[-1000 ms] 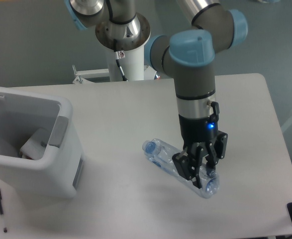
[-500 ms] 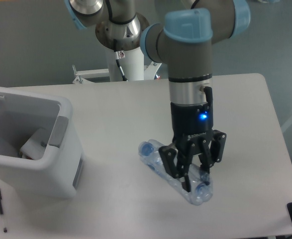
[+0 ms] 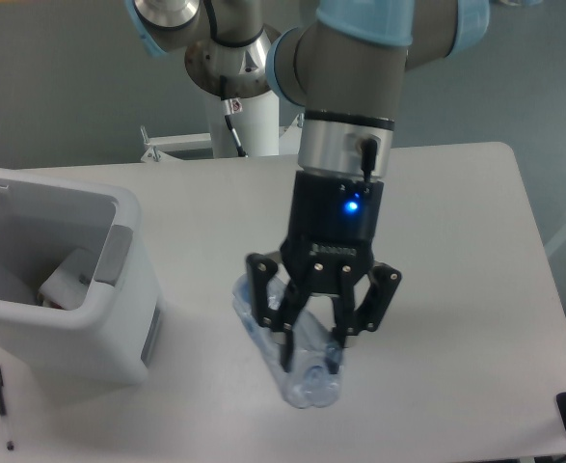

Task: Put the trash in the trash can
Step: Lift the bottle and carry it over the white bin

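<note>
The claw (image 3: pixel 310 357) slants down over the clear bluish water bottle (image 3: pixel 287 362), its two dark fingers (image 3: pixel 289 340) set on either side of the bottle's body and closed against it, so it is grasping the bottle near its middle. The bottle is held tilted above the white surface (image 3: pixel 475 251), one end toward the upper left under the claw's left linkage, the other end showing past the fingertips at the lower right, near the front edge of the surface. The bottle is lifted well clear of the surface. A blue light (image 3: pixel 346 204) glows on the black wrist housing above the claw, and over that the silver and grey arm (image 3: pixel 355 77) with light blue caps rises out of the top of the view.

Well to the left of the bottle stands the trash can (image 3: pixel 80 333), a large white bin with rounded corners and a grey panel (image 3: pixel 114 256) on the side facing the claw. Its top is open, and inside it a small white carton (image 3: pixel 63 285) lies against the near wall; any print on it is too small to read. In front of the bin, at the lower left corner, a thin black pen (image 3: pixel 0 403) lies on the surface. Behind the surface, the arm's white base post (image 3: pixel 244 121) stands against a grey floor.
</note>
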